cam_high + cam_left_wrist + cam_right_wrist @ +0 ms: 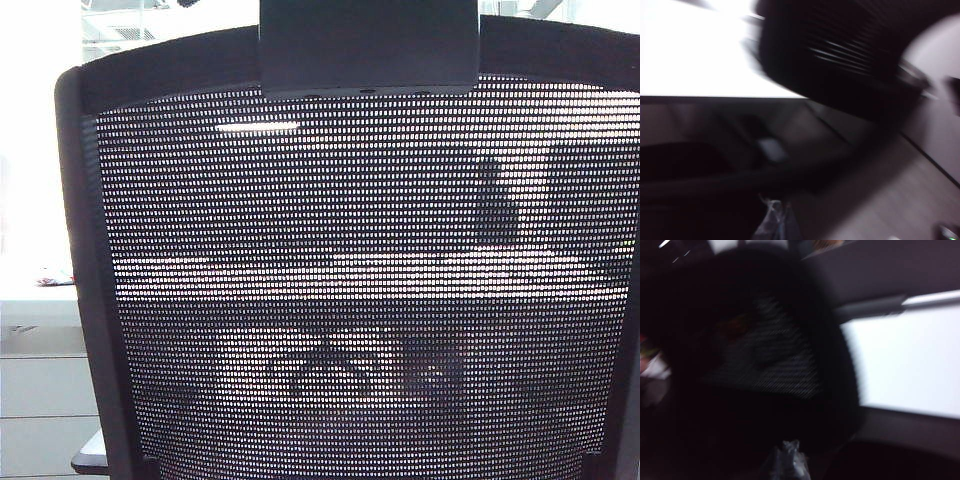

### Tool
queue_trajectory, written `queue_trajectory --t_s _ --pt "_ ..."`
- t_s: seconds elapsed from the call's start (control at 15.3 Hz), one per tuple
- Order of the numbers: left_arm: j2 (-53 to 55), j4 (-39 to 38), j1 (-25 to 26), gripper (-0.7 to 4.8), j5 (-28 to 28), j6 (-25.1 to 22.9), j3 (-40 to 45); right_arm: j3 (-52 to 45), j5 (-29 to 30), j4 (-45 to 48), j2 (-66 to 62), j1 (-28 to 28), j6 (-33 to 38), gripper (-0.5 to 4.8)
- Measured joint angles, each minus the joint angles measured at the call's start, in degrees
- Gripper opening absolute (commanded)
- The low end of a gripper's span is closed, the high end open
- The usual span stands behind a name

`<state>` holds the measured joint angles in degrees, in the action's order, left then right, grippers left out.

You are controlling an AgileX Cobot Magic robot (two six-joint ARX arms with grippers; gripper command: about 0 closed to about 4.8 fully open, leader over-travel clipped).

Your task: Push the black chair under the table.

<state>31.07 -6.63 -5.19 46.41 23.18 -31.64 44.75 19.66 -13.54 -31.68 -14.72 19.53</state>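
Both end effectors, left (775,220) and right (787,460), are blurred; we cannot tell their opening. Ahead, the black chair (350,300) nearly meets the worktop (40,300) edge.

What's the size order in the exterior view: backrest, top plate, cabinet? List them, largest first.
1. Backrest, fills the view.
2. Top plate.
3. Cabinet, farther off and partly hidden, so unsure.
Left gripper, right gripper: only blurs in their wrist views.
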Motion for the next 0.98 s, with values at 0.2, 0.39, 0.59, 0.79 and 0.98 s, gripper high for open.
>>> queue_trajectory --t_s 0.2,0.39,0.59,0.79,0.98 --pt "-0.4 -7.4 -7.6 -0.06 -1.8 -1.1 0.0 0.0 -9.9 -7.2 0.4 -15.1 -2.5 -0.06" --pt "0.3 -13.7 -15.2 -0.06 -21.1 -6.3 0.4 -3.6 -25.9 -12.2 1.4 -30.5 -3.0 -0.06" --pt "4.1 -9.0 -16.8 -0.06 -28.2 -8.3 0.4 -8.6 -28.7 -11.0 1.7 -31.8 2.0 -0.06" --pt "9.4 -5.3 -16.8 -0.06 -28.3 -9.3 0.4 -11.8 -29.0 -11.0 2.9 -29.5 3.2 -0.06" --pt "12.5 -4.1 -16.8 -0.06 -28.7 -9.4 0.4 -15.7 -28.7 -10.3 3.5 -24.9 4.0 -0.06"
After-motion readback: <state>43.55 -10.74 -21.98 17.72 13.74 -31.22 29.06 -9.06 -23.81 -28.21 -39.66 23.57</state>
